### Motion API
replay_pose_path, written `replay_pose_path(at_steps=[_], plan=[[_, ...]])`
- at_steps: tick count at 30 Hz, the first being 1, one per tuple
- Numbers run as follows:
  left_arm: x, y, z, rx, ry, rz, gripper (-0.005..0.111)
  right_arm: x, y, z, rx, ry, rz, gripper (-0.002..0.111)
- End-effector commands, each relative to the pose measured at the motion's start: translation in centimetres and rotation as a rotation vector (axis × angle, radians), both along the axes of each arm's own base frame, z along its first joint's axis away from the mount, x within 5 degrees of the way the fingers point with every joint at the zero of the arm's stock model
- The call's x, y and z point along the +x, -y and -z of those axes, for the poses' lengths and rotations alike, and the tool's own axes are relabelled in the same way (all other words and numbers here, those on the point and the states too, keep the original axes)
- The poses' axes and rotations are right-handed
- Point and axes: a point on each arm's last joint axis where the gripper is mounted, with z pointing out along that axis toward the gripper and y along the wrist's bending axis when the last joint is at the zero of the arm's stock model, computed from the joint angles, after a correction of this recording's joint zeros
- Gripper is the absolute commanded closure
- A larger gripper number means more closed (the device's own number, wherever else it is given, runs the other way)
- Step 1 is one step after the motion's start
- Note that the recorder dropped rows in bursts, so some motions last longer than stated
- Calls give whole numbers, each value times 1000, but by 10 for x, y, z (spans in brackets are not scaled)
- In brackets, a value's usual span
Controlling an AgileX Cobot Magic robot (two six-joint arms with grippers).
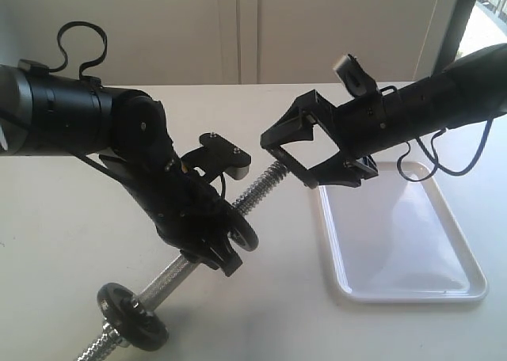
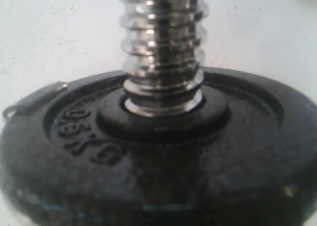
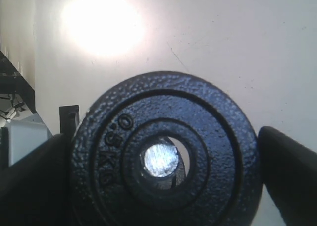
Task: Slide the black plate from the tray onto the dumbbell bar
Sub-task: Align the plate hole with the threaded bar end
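- The black plate (image 3: 213, 151) hangs on edge above the table's (image 1: 47, 218) middle. Its hole faces the near-left corner, with the bar's tip showing through it slightly off-centre.
- The dumbbell bar (image 1: 265, 183) slants from the near-left corner toward the far-right.
- The left gripper (image 1: 214, 246) is clamped around the bar's middle.
- The right gripper (image 1: 287, 160) pinches the plate's rim on both sides.
- Bare thread runs from the tip to a mounted disc (image 1: 242, 233).
- The tray (image 1: 404, 294) lies toward the right edge.
- The plate is pebbled black with a raised hub, embossed "0.5KG".

Both arms are black. The left arm (image 1: 71, 112) is a fat cylinder with a thin cable loop (image 1: 79, 40) on top; the right arm (image 1: 444, 84) trails a dark cable (image 1: 440, 161), and the right gripper (image 1: 287, 159) is an angular frame with silver screws.
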Motion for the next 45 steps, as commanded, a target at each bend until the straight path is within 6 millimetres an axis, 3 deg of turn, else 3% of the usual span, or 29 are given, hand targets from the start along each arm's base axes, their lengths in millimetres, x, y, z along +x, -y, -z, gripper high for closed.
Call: replay_pose_path(at_steps=[1,7,23,45], plan=[[-3,5,-24,-90,35,-26,107,-3,-1,-4,43,-33,7,108],[-3,5,-24,-90,35,-26,107,-5,-9,4,56,-70,2,108],[-2,5,-24,-99,37,-46,107,-18,-38,4,62,-78,-85,108],[0,6,-25,-118,33,-95,107,-16,-41,2,88,-116,-36,108]])
